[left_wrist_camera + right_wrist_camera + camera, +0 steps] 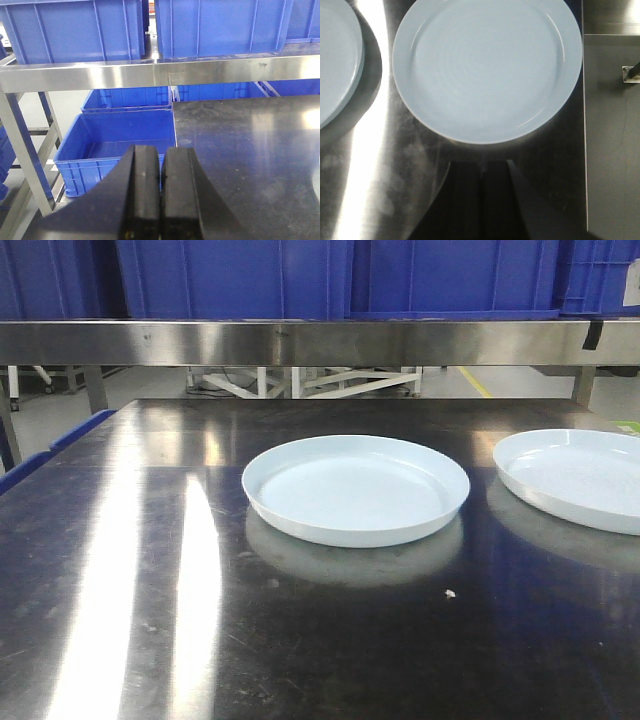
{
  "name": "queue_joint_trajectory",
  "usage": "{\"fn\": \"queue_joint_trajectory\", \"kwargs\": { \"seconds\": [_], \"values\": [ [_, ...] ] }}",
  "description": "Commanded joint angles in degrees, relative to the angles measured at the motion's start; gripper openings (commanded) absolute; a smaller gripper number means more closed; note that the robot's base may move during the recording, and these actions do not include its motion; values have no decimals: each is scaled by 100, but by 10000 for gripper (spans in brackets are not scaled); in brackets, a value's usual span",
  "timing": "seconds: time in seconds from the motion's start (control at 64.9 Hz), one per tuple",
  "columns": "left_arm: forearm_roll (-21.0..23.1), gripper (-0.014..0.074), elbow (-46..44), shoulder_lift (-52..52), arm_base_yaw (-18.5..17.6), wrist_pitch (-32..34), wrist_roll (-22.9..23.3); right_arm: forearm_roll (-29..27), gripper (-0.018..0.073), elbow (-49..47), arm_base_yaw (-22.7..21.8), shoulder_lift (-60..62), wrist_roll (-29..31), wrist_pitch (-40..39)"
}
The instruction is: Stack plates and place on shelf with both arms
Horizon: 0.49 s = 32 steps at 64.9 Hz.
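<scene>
Left gripper [160, 200], seen from its wrist, had its black fingers pressed together on nothing, by the edge of the steel tabletop [250, 150]. Beyond it an open blue crate [75, 165] lay empty below the shelf rail [150, 75]. Right gripper [481, 200], likewise closed and empty, hung just short of one plate [485, 65], with the second plate [335, 60] beside it. From the front, both round plates lay flat, rim up, empty, apart on the tabletop.
</scene>
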<state>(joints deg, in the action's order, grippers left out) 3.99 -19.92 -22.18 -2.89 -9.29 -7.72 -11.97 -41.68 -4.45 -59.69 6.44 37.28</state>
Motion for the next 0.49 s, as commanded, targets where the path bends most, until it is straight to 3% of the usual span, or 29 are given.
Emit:
{"fn": "queue_joint_trajectory", "kwargs": {
  "seconds": [0.0,0.139,0.339,0.478],
  "values": [
    [15,82,-172,-22,-5,456,8,-472,60,-497,-390,-273,526,-221],
    [15,82,-172,-22,-5,456,8,-647,79,-985,-881,-870,836,-193],
    [15,82,-172,-22,-5,456,8,-553,291,-1820,-1159,-1978,847,79],
    [15,82,-172,-22,-5,456,8,-307,333,-2490,-1158,-2655,847,440]
  ]
}}
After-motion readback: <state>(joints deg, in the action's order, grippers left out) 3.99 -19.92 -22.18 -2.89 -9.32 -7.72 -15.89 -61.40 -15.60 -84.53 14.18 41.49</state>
